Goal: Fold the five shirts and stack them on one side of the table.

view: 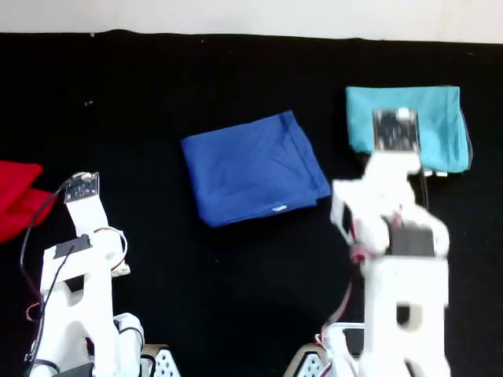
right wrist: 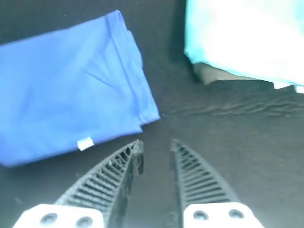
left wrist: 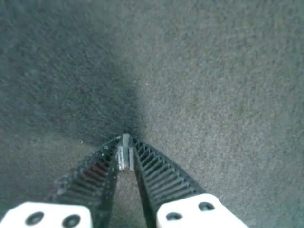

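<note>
A folded blue shirt (view: 253,167) lies in the middle of the black table; the right wrist view has it (right wrist: 71,88) just ahead of my right gripper (right wrist: 156,145), which is open and holds nothing. A folded teal shirt (view: 440,122) rests at the far right, pale in the right wrist view (right wrist: 247,38), with another layer peeking out under its edge. A red shirt (view: 17,196) lies crumpled at the left edge. My left gripper (left wrist: 125,142) is shut on nothing, resting on bare cloth. The left arm (view: 82,236) stands near the red shirt.
The black tablecloth (view: 236,275) covers the whole table. The right arm (view: 397,228) stands between the blue and teal shirts, partly covering the teal one. A pale wall runs along the far edge.
</note>
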`<state>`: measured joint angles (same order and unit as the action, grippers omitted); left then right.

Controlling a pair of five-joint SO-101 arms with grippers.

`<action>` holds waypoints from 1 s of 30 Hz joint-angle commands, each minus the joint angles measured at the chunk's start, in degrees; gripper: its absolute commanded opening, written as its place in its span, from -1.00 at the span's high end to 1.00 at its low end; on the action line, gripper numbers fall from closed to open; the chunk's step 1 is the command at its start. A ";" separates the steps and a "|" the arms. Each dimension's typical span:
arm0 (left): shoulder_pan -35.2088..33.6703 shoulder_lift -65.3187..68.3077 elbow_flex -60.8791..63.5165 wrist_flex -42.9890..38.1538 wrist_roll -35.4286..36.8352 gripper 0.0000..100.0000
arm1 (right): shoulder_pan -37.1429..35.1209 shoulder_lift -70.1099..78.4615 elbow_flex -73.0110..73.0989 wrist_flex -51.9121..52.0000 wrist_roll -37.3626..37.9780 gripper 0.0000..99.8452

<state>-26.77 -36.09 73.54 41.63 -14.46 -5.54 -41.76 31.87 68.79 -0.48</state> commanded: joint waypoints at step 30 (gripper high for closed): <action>-0.40 0.48 0.13 -1.76 -0.26 0.98 | -12.00 97.80 -80.92 15.78 -7.47 0.19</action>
<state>-26.77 -36.09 73.63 41.19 -14.46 -16.62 51.96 -44.53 84.18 -7.78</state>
